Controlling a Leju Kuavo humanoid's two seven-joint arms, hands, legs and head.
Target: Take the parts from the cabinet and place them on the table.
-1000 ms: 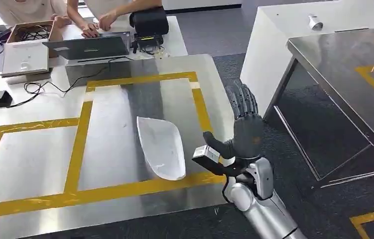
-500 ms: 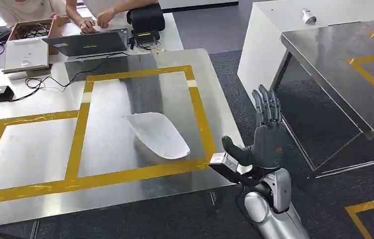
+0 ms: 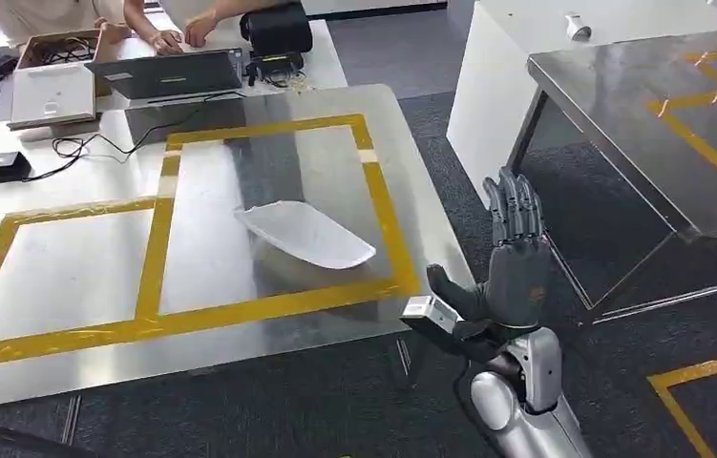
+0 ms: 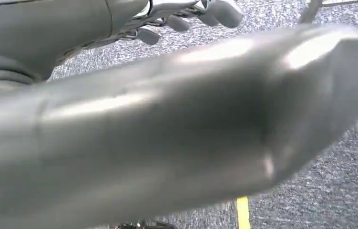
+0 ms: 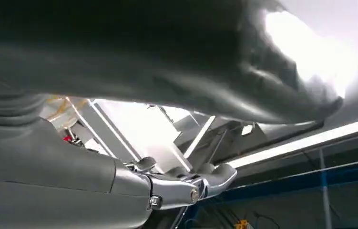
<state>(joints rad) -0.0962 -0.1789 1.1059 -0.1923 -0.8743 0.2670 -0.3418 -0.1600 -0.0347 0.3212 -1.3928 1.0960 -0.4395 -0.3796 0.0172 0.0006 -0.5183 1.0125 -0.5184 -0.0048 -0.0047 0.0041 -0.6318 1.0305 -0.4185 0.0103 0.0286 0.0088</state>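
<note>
Since the earlier frames the whole head view has slid, so the camera has turned; against the table, the right hand (image 3: pixel 516 272) has drawn back from over the yellow tape near the table's corner to a spot off the table edge, above the dark carpet (image 3: pixel 622 382). It stands upright, fingers straight and close together, thumb out to the side, holding nothing.

The left hand (image 4: pixel 119 28) appears in its wrist view as a grey cover with fingertips spread over speckled carpet, apparently hanging at the robot's side; nothing is in it.

Outward from the right hand, the white part (image 3: pixel 305 234) lies flat on the steel table (image 3: pixel 68 277), inside the yellow tape rectangle (image 3: pixel 383 205). It is a long leaf-shaped shell, its long axis running diagonally from its pointed end on the far left to its broader end on the near right, which aims roughly toward the right hand. The part lies to the left of that hand and somewhat farther away, well apart from it; the right hand is the nearer one.

Judging from this, the part is already delivered and the robot appears to be turning away, probably toward the cabinet for another.

Beyond the table, people's hands (image 3: pixel 168 36) work at a laptop (image 3: pixel 168 74).
</note>
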